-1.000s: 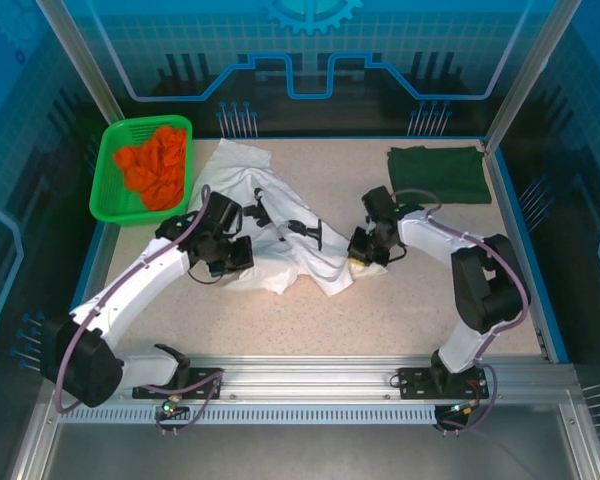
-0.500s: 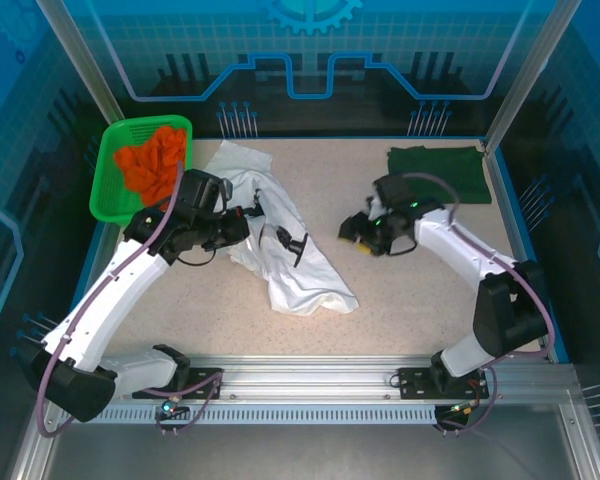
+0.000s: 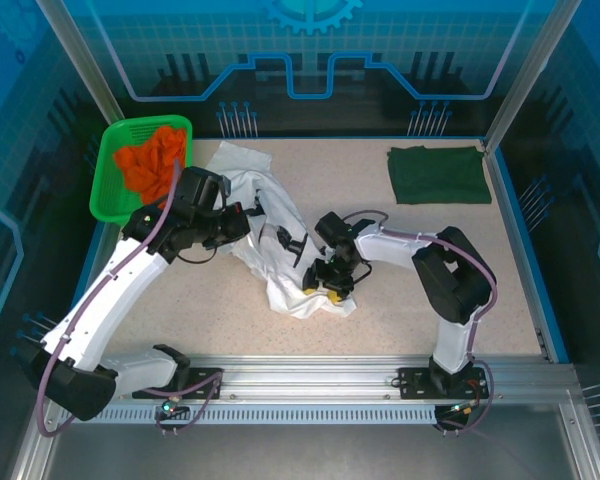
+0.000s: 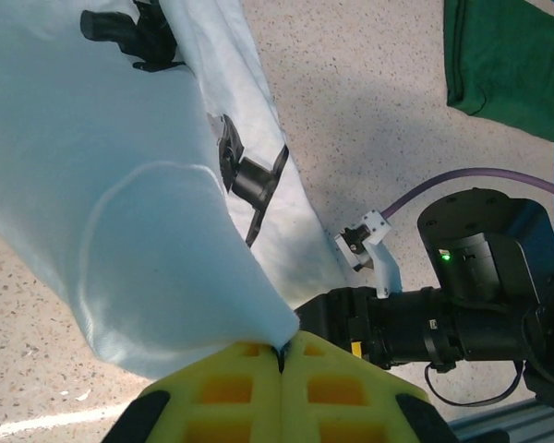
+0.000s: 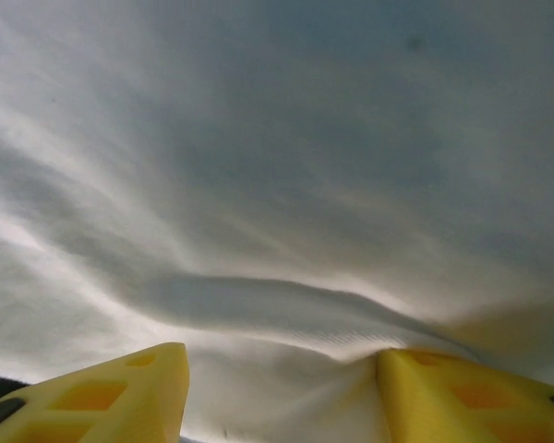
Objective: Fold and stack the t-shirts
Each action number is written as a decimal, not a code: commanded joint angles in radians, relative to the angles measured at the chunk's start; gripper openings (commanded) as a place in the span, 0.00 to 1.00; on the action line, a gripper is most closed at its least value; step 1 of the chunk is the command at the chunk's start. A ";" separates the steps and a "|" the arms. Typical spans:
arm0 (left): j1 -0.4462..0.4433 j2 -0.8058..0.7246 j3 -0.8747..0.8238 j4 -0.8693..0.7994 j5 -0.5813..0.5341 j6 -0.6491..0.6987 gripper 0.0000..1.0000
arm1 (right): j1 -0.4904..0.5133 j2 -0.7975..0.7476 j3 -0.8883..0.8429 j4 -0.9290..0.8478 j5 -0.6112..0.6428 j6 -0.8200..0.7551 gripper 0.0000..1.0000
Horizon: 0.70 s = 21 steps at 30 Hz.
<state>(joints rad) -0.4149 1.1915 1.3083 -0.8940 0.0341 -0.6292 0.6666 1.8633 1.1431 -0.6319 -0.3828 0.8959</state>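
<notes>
Pinching a fold of the white t-shirt [image 3: 285, 285], crumpled left of centre on the table [image 3: 410, 310], our left gripper [image 4: 279, 355] is clamped tight; we see our right gripper [image 5: 282, 369] with jaws apart over its near edge, the dark green t-shirt [image 3: 438, 174] lying folded far right

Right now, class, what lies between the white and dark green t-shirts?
Top view: mostly bare table between white t-shirt and dark green t-shirt; right arm crosses its near side.

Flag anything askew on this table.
The white t-shirt lies crumpled in a twisted heap mid-table, one edge pinched in the left pincer, the open right pincer at its near end. The dark green t-shirt lies neatly folded at the far right.
</notes>
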 commanded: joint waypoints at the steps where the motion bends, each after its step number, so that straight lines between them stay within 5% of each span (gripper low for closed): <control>1: 0.005 -0.047 0.037 -0.025 -0.054 -0.006 0.00 | -0.002 0.053 0.019 -0.052 0.054 0.016 0.43; 4: 0.005 -0.077 0.035 -0.032 -0.099 -0.003 0.00 | -0.034 0.061 0.016 -0.054 0.104 0.030 0.12; 6: 0.005 -0.093 0.038 -0.041 -0.126 -0.002 0.00 | -0.087 0.004 -0.009 -0.023 0.137 0.064 0.01; 14: 0.008 -0.152 0.029 -0.069 -0.213 0.013 0.00 | -0.247 -0.223 0.209 -0.167 0.297 -0.050 0.00; 21: 0.008 -0.206 -0.068 -0.135 -0.253 0.025 0.00 | -0.318 -0.217 0.234 -0.288 0.360 -0.088 0.03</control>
<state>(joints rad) -0.4149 1.0222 1.2808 -0.9653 -0.1707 -0.6258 0.3801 1.6001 1.4025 -0.7845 -0.0765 0.8402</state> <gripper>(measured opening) 0.056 0.047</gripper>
